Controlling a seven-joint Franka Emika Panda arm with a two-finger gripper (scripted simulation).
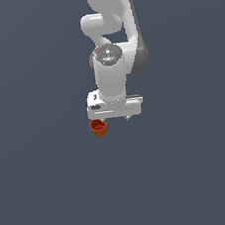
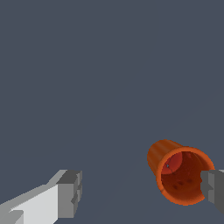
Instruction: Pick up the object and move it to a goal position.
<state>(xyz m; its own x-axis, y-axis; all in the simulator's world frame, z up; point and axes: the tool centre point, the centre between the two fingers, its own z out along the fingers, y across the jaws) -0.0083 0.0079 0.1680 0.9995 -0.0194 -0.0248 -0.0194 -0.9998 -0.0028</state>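
1. Two fingers of your gripper point(image 2: 142, 192) stand wide apart, holding nothing; one pad point(image 2: 70, 192) is well clear, the other just beside the cup's rim.
2. Your orange-red cup point(image 2: 179, 175) stands upright on the bare grey surface point(image 2: 87, 65), mouth toward the wrist camera, off-centre between the jaws.
3. It looks light, stiff and thin-walled; take it across the ribbed sides, below the rim.

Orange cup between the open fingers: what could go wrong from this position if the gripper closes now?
1. The orange cup sits hard against one finger, far from the other finger. Closing the gripper may shove it sideways rather than clamp it evenly.
2. The cup appears upright, its opening facing the wrist camera, so the tapered ribbed wall might slip or roll under the pads.
3. In the exterior view the cup is partly hidden under the hand, so how deep the fingers reach cannot be told.
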